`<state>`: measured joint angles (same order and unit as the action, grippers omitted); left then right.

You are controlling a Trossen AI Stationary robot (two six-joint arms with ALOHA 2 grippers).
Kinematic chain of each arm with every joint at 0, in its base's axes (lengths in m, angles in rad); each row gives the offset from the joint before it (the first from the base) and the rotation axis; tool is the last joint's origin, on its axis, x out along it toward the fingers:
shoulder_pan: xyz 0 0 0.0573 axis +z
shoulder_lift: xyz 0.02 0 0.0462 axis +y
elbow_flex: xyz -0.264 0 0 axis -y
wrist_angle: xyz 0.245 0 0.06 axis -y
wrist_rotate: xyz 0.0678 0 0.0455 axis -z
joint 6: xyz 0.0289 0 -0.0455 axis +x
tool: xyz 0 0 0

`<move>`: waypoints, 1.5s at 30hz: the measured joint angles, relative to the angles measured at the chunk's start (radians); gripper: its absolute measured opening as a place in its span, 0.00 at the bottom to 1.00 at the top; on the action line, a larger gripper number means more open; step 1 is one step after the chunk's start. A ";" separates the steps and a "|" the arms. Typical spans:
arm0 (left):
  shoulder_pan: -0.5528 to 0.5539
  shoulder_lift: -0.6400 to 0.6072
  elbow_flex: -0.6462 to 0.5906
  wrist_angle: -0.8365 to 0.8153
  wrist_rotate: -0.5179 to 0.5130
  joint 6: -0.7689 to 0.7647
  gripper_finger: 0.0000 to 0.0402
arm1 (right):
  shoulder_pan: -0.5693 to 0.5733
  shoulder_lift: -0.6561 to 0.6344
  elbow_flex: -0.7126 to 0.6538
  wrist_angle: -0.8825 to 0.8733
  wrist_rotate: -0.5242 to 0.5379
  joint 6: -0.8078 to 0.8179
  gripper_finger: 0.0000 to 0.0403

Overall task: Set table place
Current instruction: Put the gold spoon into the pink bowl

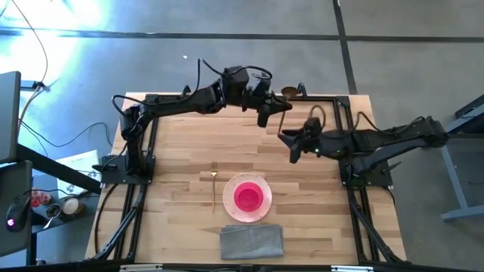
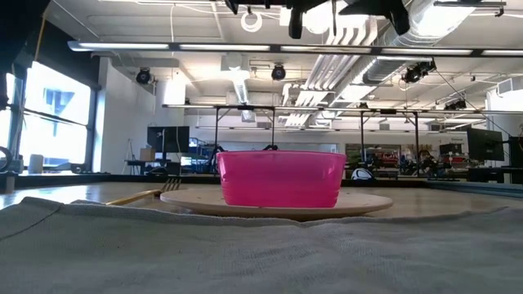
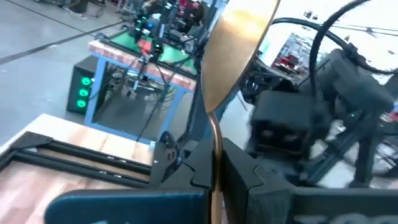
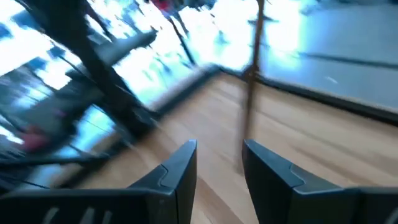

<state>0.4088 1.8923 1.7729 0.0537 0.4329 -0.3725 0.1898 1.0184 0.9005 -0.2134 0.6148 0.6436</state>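
Nearest the front edge of the table [image 1: 181, 151] lies a folded grey cloth [image 1: 252, 241], flat on the light wood planks and filling the foreground of the low view. Just behind it sits the round off-white plate [image 1: 228, 205] with the pink bowl [image 1: 250, 197] centred on it; the low view shows the bowl upright, its base resting on the plate. To the left of the plate, close beside but apart from its rim, the gold fork [image 1: 214, 185] lies flat with tines pointing toward the far edge. Farther back, past mid-table, the right gripper [image 1: 291, 146] hangs above bare wood; the right wrist view shows its two dark fingers [image 4: 180, 171] parted by a narrow gap with the thin stem of the gold spoon reaching down to it. Farthest, near the far rail, the left gripper [image 1: 266, 113] is raised off the table and pinches the handle of the gold spoon [image 3: 233, 53]. In the left wrist view the thin stem runs up between the closed fingers [image 3: 239, 171] and the bowl of the spoon stands clear above them; from above, the spoon bowl shows beyond the gripper toward the far edge. The spoon is off the table surface.
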 joint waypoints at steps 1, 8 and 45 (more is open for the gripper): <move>0.000 0.000 0.000 0.002 -0.004 0.000 0.00 | -0.004 -0.008 -0.013 0.052 -0.016 -0.029 0.30; -0.003 0.000 -0.001 0.010 -0.006 0.005 0.00 | -0.068 0.003 -0.031 0.105 -0.067 -0.092 0.30; 0.003 0.000 0.000 0.001 0.004 -0.004 0.00 | -0.231 0.056 0.099 -0.059 -0.387 -0.198 0.30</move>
<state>0.4122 1.8923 1.7733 0.0543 0.4367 -0.3767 -0.0410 1.0748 0.9993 -0.2723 0.2279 0.4453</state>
